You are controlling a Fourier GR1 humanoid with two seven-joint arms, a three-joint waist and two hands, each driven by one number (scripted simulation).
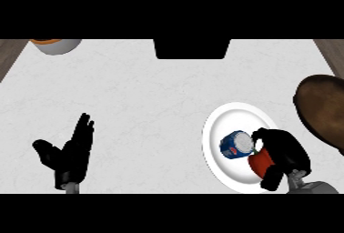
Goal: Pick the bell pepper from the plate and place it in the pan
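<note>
The right hand (285, 152) curls round the red pepper (260, 160) on the near right part of the white plate (225, 119); the fingers hide most of the pepper; a blue and white tin (235, 144) lies just left of it on the plate; the brown pan (324, 111) sits right of the plate, cut off by the edge; the left hand (70, 150) rests spread at the near left of the white surface (141, 100); a bowl (55, 45) at the far left is half cut off.
</note>
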